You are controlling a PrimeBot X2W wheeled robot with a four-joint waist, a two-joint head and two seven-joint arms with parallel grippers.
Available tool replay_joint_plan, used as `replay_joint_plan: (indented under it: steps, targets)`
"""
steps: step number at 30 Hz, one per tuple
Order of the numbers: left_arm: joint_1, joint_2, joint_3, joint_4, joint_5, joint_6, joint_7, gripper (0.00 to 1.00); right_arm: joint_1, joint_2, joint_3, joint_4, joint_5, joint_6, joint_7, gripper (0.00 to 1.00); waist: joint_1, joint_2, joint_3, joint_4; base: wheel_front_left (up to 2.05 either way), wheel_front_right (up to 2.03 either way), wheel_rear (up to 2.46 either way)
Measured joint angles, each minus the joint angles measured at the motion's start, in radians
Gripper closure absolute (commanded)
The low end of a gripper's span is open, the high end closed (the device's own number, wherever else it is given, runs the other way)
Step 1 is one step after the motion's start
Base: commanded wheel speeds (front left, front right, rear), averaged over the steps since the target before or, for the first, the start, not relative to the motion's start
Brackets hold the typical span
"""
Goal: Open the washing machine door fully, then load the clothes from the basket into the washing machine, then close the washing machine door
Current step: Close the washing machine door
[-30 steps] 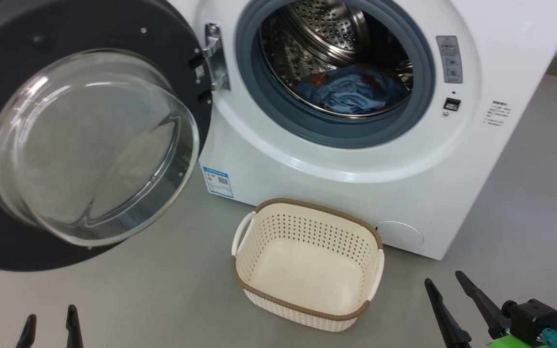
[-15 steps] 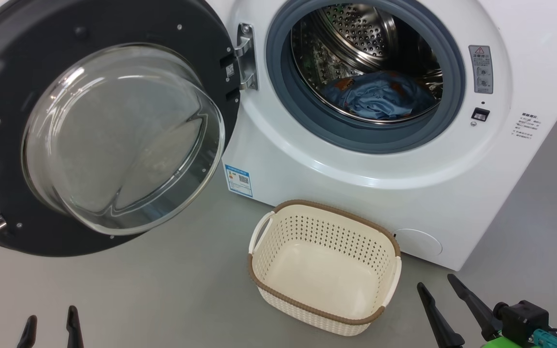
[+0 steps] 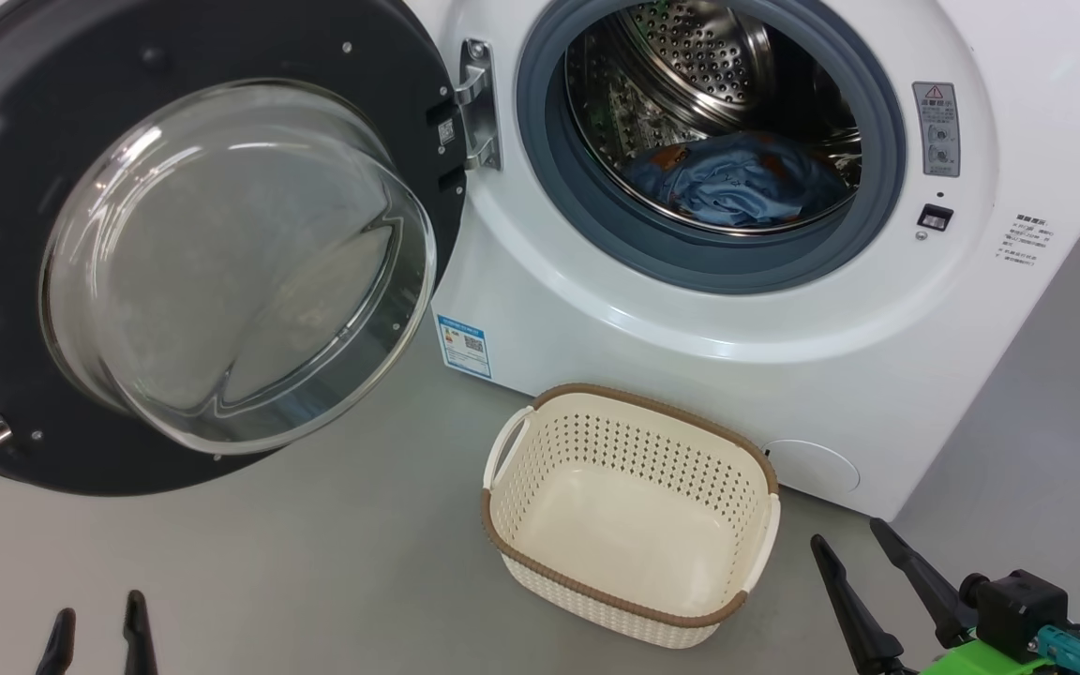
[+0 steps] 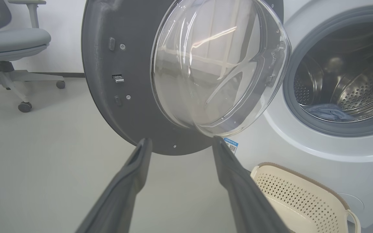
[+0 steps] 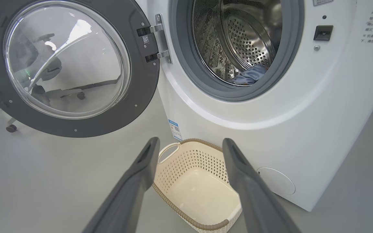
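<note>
The white washing machine [image 3: 652, 309] stands with its door [image 3: 193, 253] swung wide to the left, glass bowl facing me. Light blue clothes [image 3: 737, 183] lie inside the steel drum, also seen as clothes [image 5: 249, 75] in the right wrist view. The cream basket [image 3: 632, 511] sits on the floor before the machine with nothing inside. My left gripper [image 3: 95, 614] is open at the lower left, well short of the door. My right gripper [image 3: 851, 542] is open at the lower right, beside the basket. Both hold nothing; the left gripper [image 4: 180, 142] points at the door's lower rim.
A grey office chair [image 4: 10, 42] on castors stands on the floor left of the door. The grey floor [image 3: 315, 562] spreads between the door and the basket. A blue label [image 3: 461, 345] and a round cover [image 3: 812, 466] sit low on the machine's front.
The whole head view shifted right and slightly up over the second, so the camera moved. Both grippers stay low and open; the right one sits a touch higher in the view.
</note>
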Motion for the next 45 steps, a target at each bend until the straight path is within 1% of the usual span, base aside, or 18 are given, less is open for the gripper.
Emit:
replay_joint_plan:
  steps: [1,2,3,6,10,13,18,25,30,34,36,39,42,45]
  targets:
    - [0.000,0.000,0.001,-0.003,-0.007,-0.001,0.000,0.67,0.000,0.001,-0.001,0.000,0.000,0.000,0.000,0.00,0.0000,0.0000,-0.001,-0.001,0.00,0.00,0.00]
    - [-0.002,0.000,0.004,-0.009,-0.014,-0.001,0.000,0.92,0.000,0.001,-0.002,0.000,0.000,0.000,0.000,0.00,0.0001,0.0000,-0.001,-0.001,0.00,0.00,0.00]
    - [-0.005,0.000,0.009,-0.014,-0.027,-0.002,0.000,1.00,0.000,0.001,-0.003,0.000,0.000,0.000,0.000,0.00,0.0001,0.0000,0.000,-0.001,0.00,0.00,0.00]
    - [-0.027,-0.001,0.036,-0.046,-0.037,-0.016,0.000,1.00,0.001,0.002,-0.005,-0.001,0.000,0.000,0.000,0.00,0.0001,0.0000,0.004,-0.001,0.00,0.00,0.00]
    - [-0.103,0.003,0.089,-0.112,-0.041,-0.023,0.000,1.00,0.001,0.002,-0.009,-0.003,0.000,0.000,0.000,0.00,0.0000,0.0000,0.010,-0.002,0.00,0.00,0.00]
    - [-0.167,0.046,0.118,-0.156,-0.044,-0.026,0.000,1.00,0.001,0.003,-0.012,-0.006,-0.001,0.000,0.000,0.00,0.0001,0.0000,0.018,-0.005,0.00,0.00,0.00]
    - [-0.280,0.162,0.153,-0.165,-0.109,-0.026,-0.001,1.00,0.001,0.006,-0.014,-0.008,-0.002,0.000,0.000,0.00,0.0001,0.0000,0.036,-0.010,0.00,0.00,0.00]
    - [-0.472,0.305,0.173,-0.041,-0.307,-0.026,-0.001,1.00,0.000,0.005,-0.018,-0.011,-0.004,0.000,0.000,0.00,0.0001,0.0000,0.068,-0.018,0.00,0.00,0.00]
    - [-0.603,0.394,0.163,0.147,-0.527,-0.026,0.014,1.00,-0.020,-0.002,-0.019,-0.014,-0.010,0.000,0.000,0.00,0.0000,0.0000,0.092,-0.025,0.00,0.00,0.00]
    - [-0.712,0.462,0.156,0.302,-0.708,-0.026,0.110,1.00,-0.041,-0.010,-0.010,-0.018,-0.010,0.000,0.000,0.00,0.0000,0.0000,0.113,-0.034,0.00,0.00,0.00]
    - [-0.759,0.496,0.143,0.373,-0.795,-0.026,0.186,1.00,-0.042,-0.015,-0.004,-0.017,-0.010,0.000,0.000,0.00,0.0000,0.0000,0.125,-0.038,0.00,0.00,0.00]
    - [-0.814,0.538,0.124,0.463,-0.896,-0.026,0.288,1.00,-0.063,-0.026,0.002,-0.017,-0.010,0.000,0.000,0.00,0.0001,0.0000,0.141,-0.046,0.00,0.00,0.00]
    - [-0.854,0.575,0.097,0.540,-0.968,-0.026,0.404,1.00,-0.084,-0.040,0.011,-0.017,-0.010,0.000,0.000,0.00,0.0000,0.0000,0.157,-0.055,0.00,0.00,0.00]
    - [-0.880,0.605,0.064,0.605,-1.015,-0.026,0.514,1.00,-0.092,-0.042,0.025,-0.016,-0.010,0.000,0.000,0.00,0.0000,0.0000,0.174,-0.062,0.00,0.00,0.00]
